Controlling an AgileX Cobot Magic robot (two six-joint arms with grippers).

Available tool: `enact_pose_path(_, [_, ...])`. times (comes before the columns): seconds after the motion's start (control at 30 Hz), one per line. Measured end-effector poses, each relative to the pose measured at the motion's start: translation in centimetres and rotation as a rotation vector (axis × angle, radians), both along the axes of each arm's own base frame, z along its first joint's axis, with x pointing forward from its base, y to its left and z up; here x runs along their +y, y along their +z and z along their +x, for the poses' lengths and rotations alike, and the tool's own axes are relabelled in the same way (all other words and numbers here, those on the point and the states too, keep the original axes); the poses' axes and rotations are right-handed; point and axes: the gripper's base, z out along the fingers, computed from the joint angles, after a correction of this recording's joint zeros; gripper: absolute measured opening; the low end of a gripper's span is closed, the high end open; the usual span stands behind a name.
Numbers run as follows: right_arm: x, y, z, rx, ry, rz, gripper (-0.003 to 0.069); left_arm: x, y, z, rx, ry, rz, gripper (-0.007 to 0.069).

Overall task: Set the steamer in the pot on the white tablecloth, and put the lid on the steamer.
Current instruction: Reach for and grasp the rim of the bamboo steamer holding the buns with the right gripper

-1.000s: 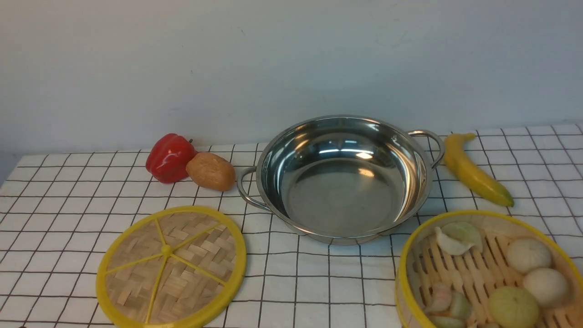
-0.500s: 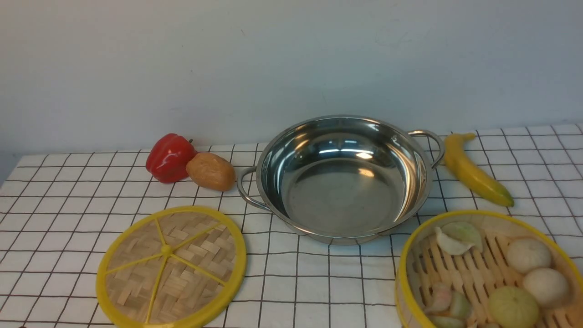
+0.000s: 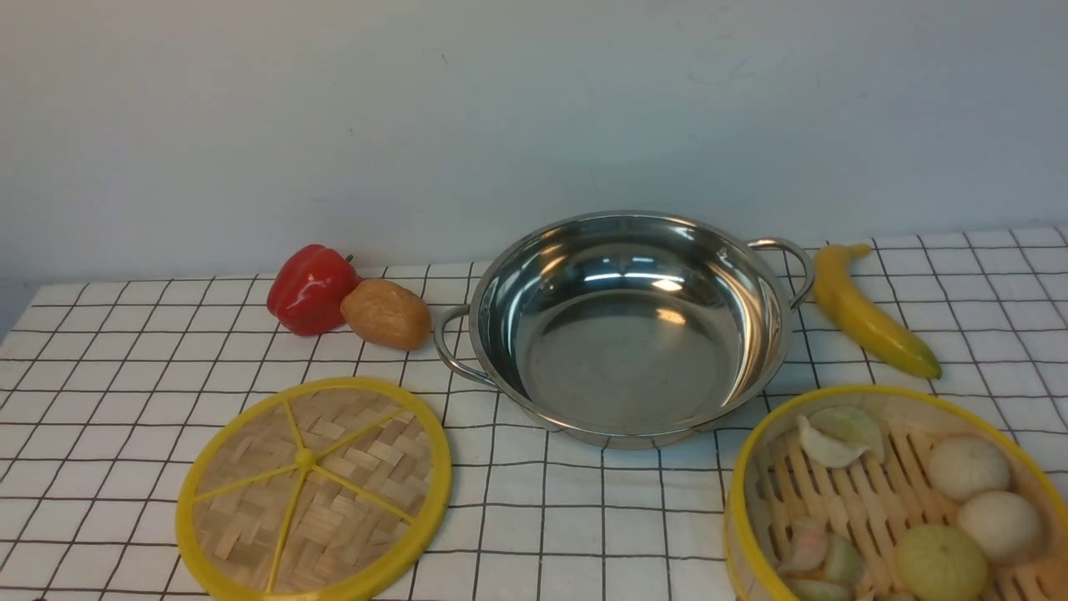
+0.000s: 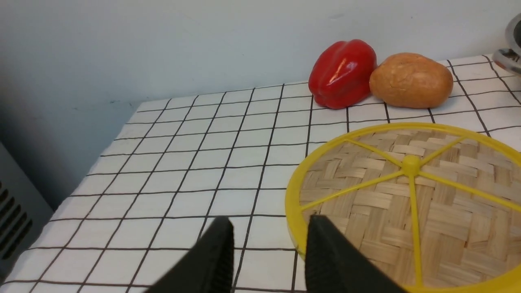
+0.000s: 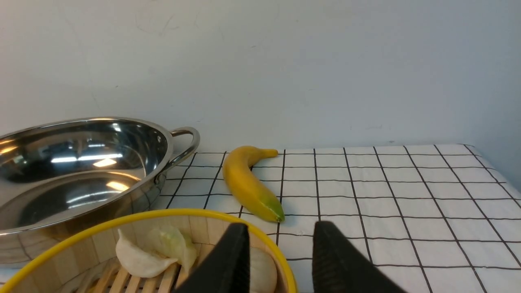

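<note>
Steamer (image 5: 101,246) rim clear of spread right fingers (image 5: 330,254); lid (image 4: 407,203) rim clear of spread left fingers (image 4: 325,254); neither pinching.

wall (image 3: 534,108): plain, pale grey-white | vented grey panel (image 4: 14,219): low, on the left | light: even
</note>
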Motion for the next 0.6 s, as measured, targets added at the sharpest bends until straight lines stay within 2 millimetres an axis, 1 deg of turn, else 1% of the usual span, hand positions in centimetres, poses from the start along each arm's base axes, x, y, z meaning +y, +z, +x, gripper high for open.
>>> enact_pose_path(0.07, [0.0, 0.0, 0.0, 0.0, 0.0, 0.011, 0.024, -0.1, 0.0, 0.0, -0.007, 0.002, -0.061, 0.0243])
enact_pose_path(0.17, [0.1, 0.0, 0.0, 0.0, 0.005, 0.135, 0.024, -0.4, 0.0, 0.0, -0.022, 0.006, -0.199, 0.0243])
enact_pose_path(0.23, [0.3, 0.0, 0.0, 0.0, 0.009, 0.273, 0.024, -0.6, 0.0, 0.1, -0.033, 0.008, -0.313, 0.0243])
enact_pose_path(0.27, [0.4, 0.0, 0.0, 0.0, 0.012, 0.364, 0.024, -0.8, 0.0, 0.1, -0.041, 0.009, -0.399, 0.0243])
enact_pose_path(0.3, [0.4, 0.0, 0.0, 0.0, 0.013, 0.38, 0.024, -0.8, 0.0, 0.1, -0.042, 0.009, -0.412, 0.0243])
enact_pose_path(0.33, [0.5, 0.1, 0.0, 0.001, 0.018, 0.521, 0.024, -1.1, 0.1, 0.1, -0.053, 0.01, -0.522, 0.0243])
enact_pose_path(0.37, [0.6, 0.1, 0.0, 0.002, 0.02, 0.574, 0.024, -1.1, 0.1, 0.1, -0.058, 0.01, -0.567, 0.0243])
enact_pose_path(0.4, [0.6, 0.1, 0.0, 0.002, 0.02, 0.586, 0.024, -1.2, 0.1, 0.1, -0.058, 0.009, -0.576, 0.0243])
enact_pose_path(0.43, [0.7, 0.2, 0.0, 0.001, 0.025, 0.67, 0.024, -1.3, 0.2, 0.1, -0.065, 0.007, -0.65, 0.0243])
enact_pose_path(0.5, [0.7, 0.3, 0.0, -0.011, 0.026, 0.736, 0.024, -1.5, 0.3, 0.1, -0.071, 0.003, -0.698, 0.0243])
enact_pose_path(0.6, [0.7, 0.4, 0.0, -0.022, 0.028, 0.795, 0.024, -1.5, 0.3, 0.2, -0.08, 0.0, -0.708, 0.0243])
